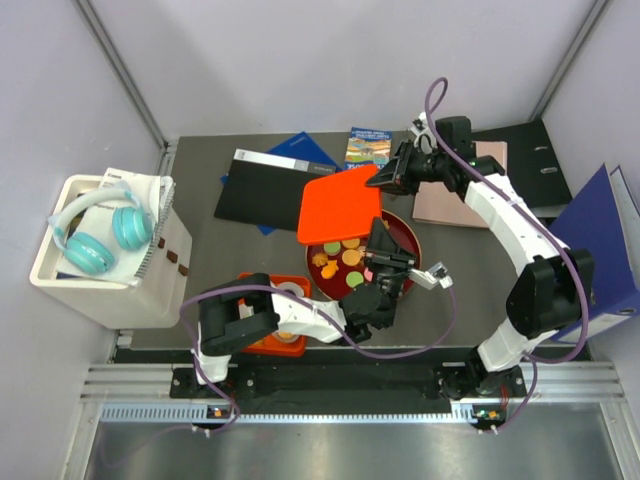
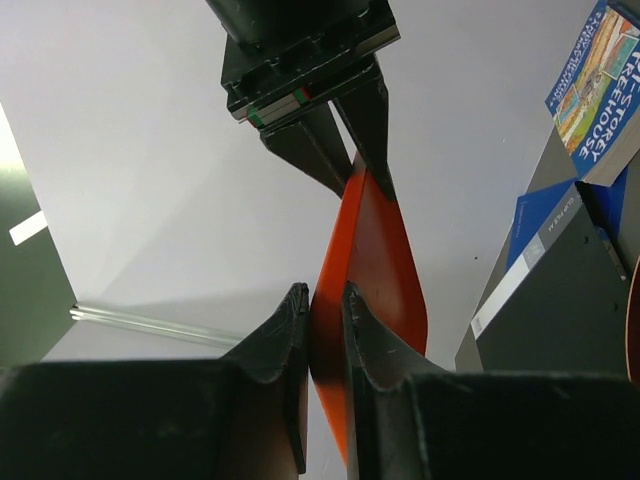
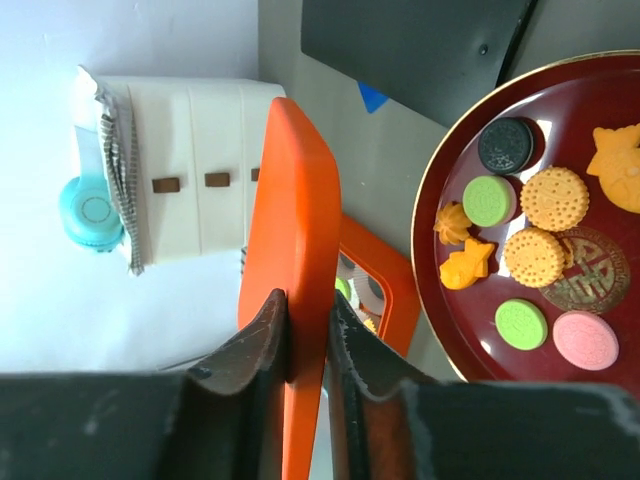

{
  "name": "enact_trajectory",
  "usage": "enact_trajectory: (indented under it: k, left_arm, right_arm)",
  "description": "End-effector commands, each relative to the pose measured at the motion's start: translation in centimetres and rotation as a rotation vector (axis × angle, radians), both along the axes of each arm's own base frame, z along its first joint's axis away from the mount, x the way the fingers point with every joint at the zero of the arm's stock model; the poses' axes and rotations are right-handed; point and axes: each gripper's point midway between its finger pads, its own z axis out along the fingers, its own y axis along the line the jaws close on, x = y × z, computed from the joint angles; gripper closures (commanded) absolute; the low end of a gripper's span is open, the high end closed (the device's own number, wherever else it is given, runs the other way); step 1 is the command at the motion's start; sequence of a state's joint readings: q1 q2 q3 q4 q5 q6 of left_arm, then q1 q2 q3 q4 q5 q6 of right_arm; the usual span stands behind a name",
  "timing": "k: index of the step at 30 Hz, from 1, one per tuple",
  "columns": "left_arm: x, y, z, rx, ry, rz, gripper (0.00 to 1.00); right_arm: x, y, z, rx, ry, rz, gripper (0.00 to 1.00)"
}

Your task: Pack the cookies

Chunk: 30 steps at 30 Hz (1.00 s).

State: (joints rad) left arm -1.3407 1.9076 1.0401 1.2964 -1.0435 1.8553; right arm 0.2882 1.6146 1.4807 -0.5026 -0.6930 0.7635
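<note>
Together, the two arms held a flat orange lid [image 1: 338, 208] by opposite edges. The left gripper [image 2: 322, 300] was clenched on the lid's near edge, its fingers pressed against both faces. The right gripper [image 3: 305, 298] pinched the far edge in the same way. From above, the lid overlapped the far left part of a dark red plate [image 3: 430, 200]. The cookies [image 3: 555, 198] lay loose on that plate: a black disc, two green ones, a pink one, two yellow-orange rounds and a few orange shaped pieces. An orange box [image 3: 385, 290] sat just beside the plate, under the left arm; what lay inside it was too hidden to tell. A white box [image 1: 100, 270] carrying teal headphones [image 1: 95, 235] stood well apart at the left.
</note>
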Motion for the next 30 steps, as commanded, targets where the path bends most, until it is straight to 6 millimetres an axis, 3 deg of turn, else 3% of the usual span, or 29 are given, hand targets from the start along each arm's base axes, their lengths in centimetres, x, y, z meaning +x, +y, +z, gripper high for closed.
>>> enact_trajectory:
  k: [1, 2, 6, 7, 9, 10, 11, 15, 23, 30]
  left_arm:
    - [-0.8, 3.2, 5.3, -0.399, -0.101, 0.012, 1.0]
    - [-0.9, 3.2, 5.3, -0.397, -0.101, 0.017, 0.99]
    - [-0.8, 4.0, 5.2, -0.419, -0.081, 0.052, 0.74]
    - [-0.8, 4.2, 5.2, -0.423, -0.074, 0.062, 0.44]
    - [-0.8, 5.3, 4.4, -0.447, -0.035, 0.103, 0.22]
    - [-0.9, 5.8, 4.2, -0.459, -0.019, 0.12, 0.06]
    - [-0.9, 6.6, 3.9, -0.495, 0.008, 0.146, 0.01]
    - [-1.3, 8.8, 2.4, -0.535, 0.073, 0.217, 0.01]
    - [-2.4, 12.8, 2.1, -0.698, 0.164, 0.319, 0.01]
    - [-3.9, 16.4, 0.4, -0.867, 0.255, 0.427, 0.01]
  right_arm:
    - [0.2, 0.6, 2.5, 0.019, -0.099, 0.032, 0.99]
    - [0.3, 0.4, 2.6, 0.017, -0.099, 0.026, 1.0]
    - [0.2, 0.2, 3.6, 0.022, -0.125, 0.017, 1.0]
    - [0.2, 0.2, 4.0, 0.024, -0.132, 0.011, 1.0]
    - [0.4, -0.1, 4.9, 0.033, -0.147, -0.003, 1.0]
    - [0.5, -0.2, 5.5, 0.036, -0.161, -0.01, 1.0]
    - [0.7, -0.4, 6.3, 0.043, -0.178, -0.016, 1.0]
    - [1.0, -0.6, 8.1, 0.063, -0.206, -0.031, 1.0]
    - [1.8, -1.4, 10.5, 0.113, -0.25, -0.075, 1.0]
    - [2.2, -2.6, 13.2, 0.154, -0.297, -0.114, 1.0]
